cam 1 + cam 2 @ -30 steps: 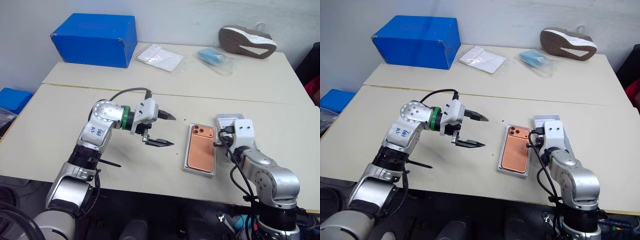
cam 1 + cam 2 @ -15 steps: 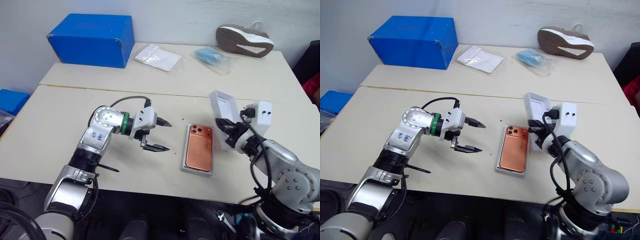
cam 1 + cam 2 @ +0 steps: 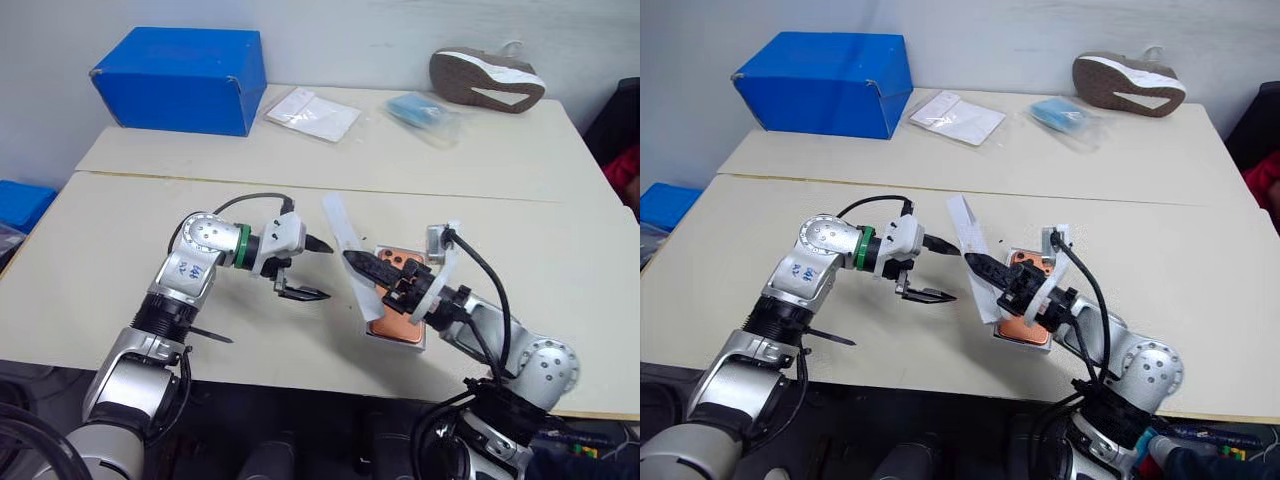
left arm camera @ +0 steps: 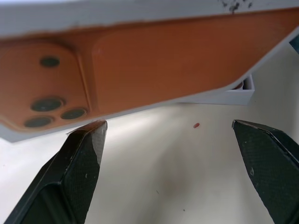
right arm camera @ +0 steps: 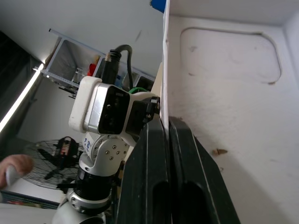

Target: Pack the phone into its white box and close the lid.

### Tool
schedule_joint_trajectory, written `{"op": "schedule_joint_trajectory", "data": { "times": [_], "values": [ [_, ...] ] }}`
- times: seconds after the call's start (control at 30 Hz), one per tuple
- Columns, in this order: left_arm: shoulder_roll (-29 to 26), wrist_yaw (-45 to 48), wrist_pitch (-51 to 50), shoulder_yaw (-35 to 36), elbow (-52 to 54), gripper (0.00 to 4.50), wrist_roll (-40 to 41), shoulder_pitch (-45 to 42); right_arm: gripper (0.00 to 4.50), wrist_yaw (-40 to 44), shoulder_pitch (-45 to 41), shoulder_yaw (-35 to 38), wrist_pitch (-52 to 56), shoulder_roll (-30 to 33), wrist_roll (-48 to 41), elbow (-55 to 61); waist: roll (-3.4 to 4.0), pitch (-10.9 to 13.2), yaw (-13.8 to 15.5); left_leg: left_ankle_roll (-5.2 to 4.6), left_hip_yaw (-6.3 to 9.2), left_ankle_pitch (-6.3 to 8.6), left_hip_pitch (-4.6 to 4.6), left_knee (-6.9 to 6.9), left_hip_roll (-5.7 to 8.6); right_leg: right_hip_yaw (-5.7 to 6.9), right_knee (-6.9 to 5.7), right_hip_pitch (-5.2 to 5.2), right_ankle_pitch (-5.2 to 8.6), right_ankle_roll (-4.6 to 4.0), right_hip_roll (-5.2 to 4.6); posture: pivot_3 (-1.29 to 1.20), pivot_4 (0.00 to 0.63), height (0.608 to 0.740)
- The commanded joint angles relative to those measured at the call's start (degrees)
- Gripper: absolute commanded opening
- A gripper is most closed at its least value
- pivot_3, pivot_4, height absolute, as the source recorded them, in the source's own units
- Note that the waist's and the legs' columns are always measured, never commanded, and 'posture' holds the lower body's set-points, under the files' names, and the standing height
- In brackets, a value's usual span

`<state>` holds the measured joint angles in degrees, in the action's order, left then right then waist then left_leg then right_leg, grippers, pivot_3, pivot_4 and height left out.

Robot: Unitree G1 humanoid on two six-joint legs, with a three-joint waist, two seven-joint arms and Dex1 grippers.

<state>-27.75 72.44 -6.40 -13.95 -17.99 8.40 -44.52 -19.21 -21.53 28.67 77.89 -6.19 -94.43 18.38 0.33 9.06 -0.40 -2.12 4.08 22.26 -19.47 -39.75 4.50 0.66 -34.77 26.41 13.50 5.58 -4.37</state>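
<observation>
From the head views, the right gripper (image 3: 372, 268) is clamped on one wall of the lid (image 3: 343, 248), holding it tilted on edge in the air above the near part of the table (image 3: 120, 220), just left of the phone (image 3: 398, 300). The phone lies face down in the white box (image 3: 397, 338) close to the table's near edge, its middle hidden behind the right gripper. The left gripper (image 3: 312, 268) hovers just left of the lid, fingers spread wide and holding nothing. In the left wrist view, the left gripper's two black fingers (image 4: 79, 163) stand far apart, and the lid's outside, with its printed orange phone picture, hangs just past them, cut off by the frame. In the right wrist view, the right gripper's fingers (image 5: 154, 177) are pressed together on the lid's wall, the embossed inside beside them.
</observation>
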Motion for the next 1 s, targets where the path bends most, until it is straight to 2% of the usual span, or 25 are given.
{"op": "schedule_joint_trajectory", "data": {
  "times": [0.03,0.2,0.4,0.5,0.73,0.87,1.0],
  "values": [
    [-1.3,-0.56,-0.49,1.32,2.85,4.5,0.27,-0.01,0.03,-7.05,1.94,-6.91,-11.24,0.93,-12.67,-1.85,0.01,0.01,-0.29,0.01,0.0,-0.01,0.0,0.0,-0.01,0.04,-0.01,0.0,0.0,0.0,0.0,0.0,0.15,0.74],
    [-2.06,-1.1,-1.29,1.55,3.9,4.5,0.38,0.7,0.03,-10.95,2.29,-11.79,-22.2,3.38,-18.04,-4.34,0.01,0.01,-0.66,0.03,-0.03,-0.02,0.0,0.0,-0.02,0.04,0.05,-0.02,0.0,0.0,-0.01,0.0,0.15,0.74],
    [-2.46,-1.79,-1.53,1.71,3.89,4.5,0.42,0.87,0.03,-10.51,4.48,-16.76,-26.07,7.04,-18.49,-4.63,0.01,0.01,-0.76,0.03,-0.02,-0.02,-0.04,0.03,-0.08,0.04,0.13,-0.01,0.0,-0.01,0.0,0.0,0.15,0.74],
    [-2.16,-2.38,-1.77,1.71,3.47,4.5,0.42,0.83,0.03,-6.36,8.4,-18.48,-25.0,12.05,-13.72,-5.19,0.01,0.01,-0.32,0.02,-0.01,-0.01,-0.06,0.04,-0.08,0.04,0.15,-0.03,0.0,-0.01,0.0,0.0,0.15,0.74],
    [-0.71,-4.87,-6.68,1.51,3.56,4.5,1.01,1.88,0.03,1.34,12.4,-19.53,-28.64,15.81,-6.5,-4.7,-0.03,-0.05,0.49,-0.05,-0.06,-0.01,-0.08,-0.01,-0.08,0.0,0.38,-0.18,0.0,-0.01,-0.01,0.0,0.15,0.74],
    [-0.26,-3.88,-6.99,0.76,4.75,3.64,1.51,3.47,0.0,5.33,13.7,-20.85,-29.01,17.19,-3.14,-2.44,-0.02,-0.05,0.58,-0.11,-0.02,0.01,0.03,-0.01,-0.08,0.02,0.6,-0.4,0.0,0.0,-0.02,0.0,0.15,0.74],
    [1.12,-4.2,-6.93,-0.02,4.81,2.33,0.9,3.75,0.0,7.71,14.9,-21.24,-30.1,18.33,-1.51,-0.89,-0.02,-0.05,0.81,-0.1,0.02,0.01,0.03,-0.01,-0.11,0.08,0.76,-0.49,0.0,0.0,0.0,0.0,0.15,0.74]
  ]
}}
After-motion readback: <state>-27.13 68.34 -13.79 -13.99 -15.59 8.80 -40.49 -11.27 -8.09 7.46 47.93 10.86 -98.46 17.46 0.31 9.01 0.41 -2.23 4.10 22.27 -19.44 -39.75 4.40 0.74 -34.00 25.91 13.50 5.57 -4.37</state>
